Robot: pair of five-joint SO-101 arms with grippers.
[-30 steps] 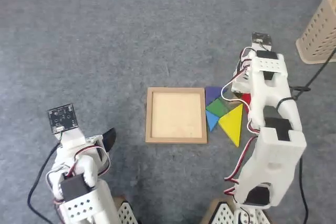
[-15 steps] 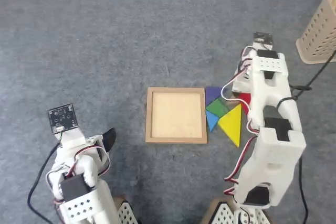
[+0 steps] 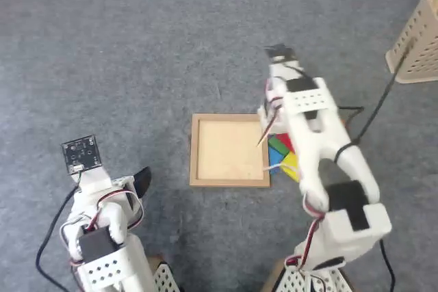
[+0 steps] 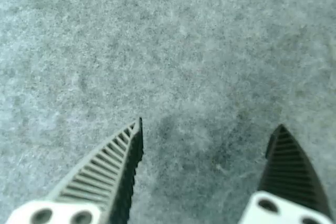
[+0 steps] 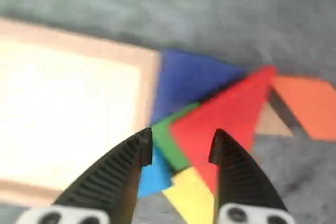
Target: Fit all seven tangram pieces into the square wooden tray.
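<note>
My right gripper (image 5: 181, 140) hangs with its fingers parted over the tangram pieces (image 3: 280, 147), which lie clustered on the grey mat (image 3: 137, 66) just beside the wooden tray (image 3: 194, 150). The red triangle (image 5: 226, 111) is held between the fingers, above the other pieces. My left gripper (image 4: 210, 125) hovers wide open above the mat.
</note>
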